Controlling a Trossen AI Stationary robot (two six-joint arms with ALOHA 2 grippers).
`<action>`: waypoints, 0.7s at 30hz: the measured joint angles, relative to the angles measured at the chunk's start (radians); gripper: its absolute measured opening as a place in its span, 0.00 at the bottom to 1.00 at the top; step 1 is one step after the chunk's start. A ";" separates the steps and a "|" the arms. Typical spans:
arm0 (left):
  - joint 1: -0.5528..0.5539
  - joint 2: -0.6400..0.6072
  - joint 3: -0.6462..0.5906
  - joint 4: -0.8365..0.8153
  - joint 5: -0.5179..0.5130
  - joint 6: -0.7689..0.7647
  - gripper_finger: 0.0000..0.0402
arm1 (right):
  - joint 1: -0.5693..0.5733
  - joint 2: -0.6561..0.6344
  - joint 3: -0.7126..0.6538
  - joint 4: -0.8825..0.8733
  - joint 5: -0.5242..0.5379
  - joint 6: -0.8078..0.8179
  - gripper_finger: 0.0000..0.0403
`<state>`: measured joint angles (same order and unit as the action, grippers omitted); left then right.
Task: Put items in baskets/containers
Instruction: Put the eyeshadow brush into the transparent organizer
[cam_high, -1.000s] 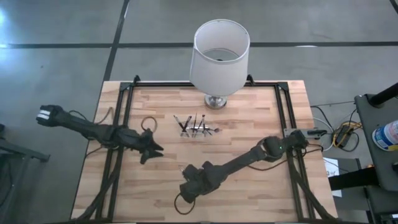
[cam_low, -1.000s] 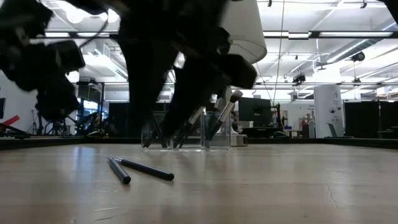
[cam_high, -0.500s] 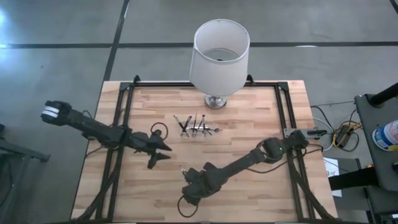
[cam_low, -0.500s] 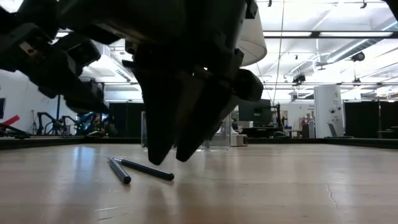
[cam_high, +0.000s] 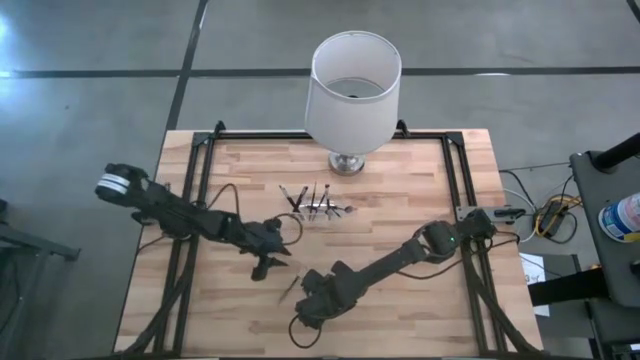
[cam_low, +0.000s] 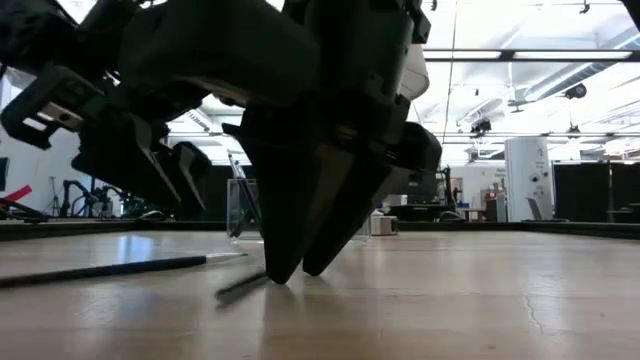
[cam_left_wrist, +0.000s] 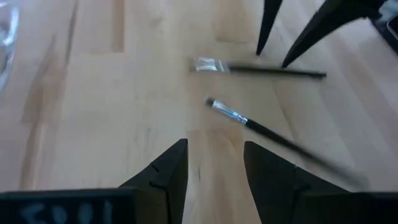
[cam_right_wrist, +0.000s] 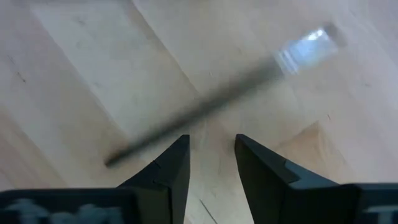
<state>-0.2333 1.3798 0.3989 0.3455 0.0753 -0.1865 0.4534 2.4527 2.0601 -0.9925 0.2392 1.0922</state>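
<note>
Two thin dark brushes lie flat on the wooden table near its front middle. One (cam_left_wrist: 261, 70) has a silver ferrule; the other (cam_left_wrist: 273, 134) lies slantwise nearer my left gripper. My left gripper (cam_left_wrist: 214, 165) hovers open just short of them, with nothing between its fingers. My right gripper (cam_right_wrist: 211, 155) points steeply down with its tips almost on the table. It is open, and a brush (cam_right_wrist: 205, 109) lies across just ahead of its fingertips; touching or not, I cannot tell. The clear holder (cam_high: 315, 208) with several brushes stands farther back.
A large white lampshade on a metal base (cam_high: 352, 85) stands at the table's far edge, behind the holder. Black frame rails (cam_high: 200, 190) run along the left and right sides. Bare wood lies to the right of the right arm (cam_high: 400, 255).
My left gripper has swung toward the table's right and near side, toward the two brushes, sinking a little and rolling about its own axis. My right gripper has come down almost to the table. One brush has turned about on the table and now lies differently.
</note>
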 joint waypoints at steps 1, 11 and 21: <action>-0.003 0.018 0.015 0.003 0.000 0.021 0.37 | 0.000 0.000 0.002 -0.003 0.002 -0.007 0.31; -0.013 0.151 0.067 -0.009 0.021 0.061 0.36 | 0.000 0.002 0.008 -0.015 0.038 -0.012 0.30; -0.038 0.185 0.067 0.004 0.012 0.000 0.36 | -0.004 -0.004 0.013 -0.023 0.100 -0.024 0.29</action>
<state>-0.2717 1.5644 0.4656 0.3498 0.0877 -0.1862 0.4498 2.4488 2.0732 -1.0155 0.3392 1.0682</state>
